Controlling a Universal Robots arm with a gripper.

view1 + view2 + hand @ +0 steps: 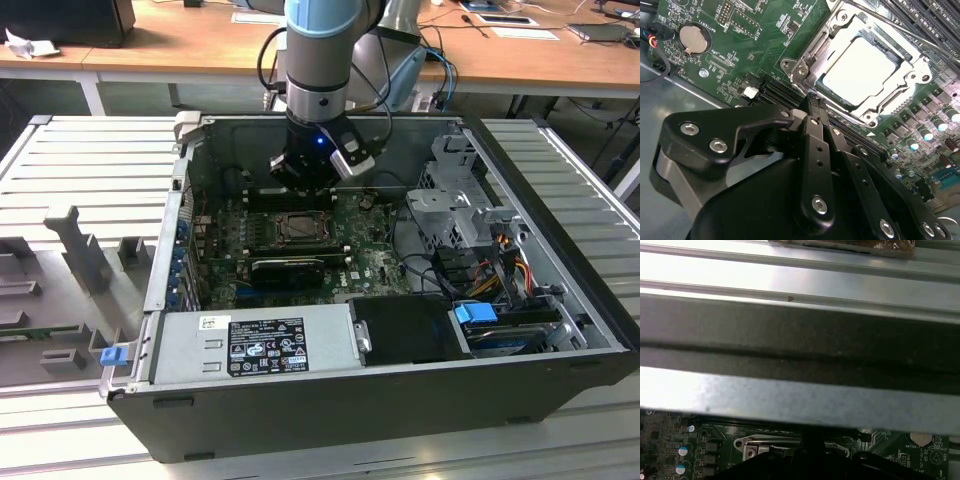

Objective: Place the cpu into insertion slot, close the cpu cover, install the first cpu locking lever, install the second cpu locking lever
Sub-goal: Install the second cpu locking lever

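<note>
Black gripper (812,100) fingers fill the near part of the second wrist view. They meet at the tips, drawn together, and we see nothing between them. The tips sit just beside one corner of the cpu cover (805,65).

We find the cpu (857,70) lying flat in the insertion slot (300,228), its pale metal face showing through the cover's cut-out centre. The cover lies down over the chip's edges, so we judge the first two steps done and the lever work to be the step in hand. That work, as we read it, calls for a fingertip set exactly against a thin wire rod, pressed down and tucked under its catch without scraping the board.

By our count there is one cpu, one cover, one slot and one gripper with two fingers. One locking lever (910,35) runs along the cover's far side from the gripper. We cannot tell whether it is latched, nor pick out the second lever with confidence.

Around the cover spreads the green motherboard (740,45), with one coin battery (692,39) well apart from the cover, all inside the open computer case (330,400).
</note>
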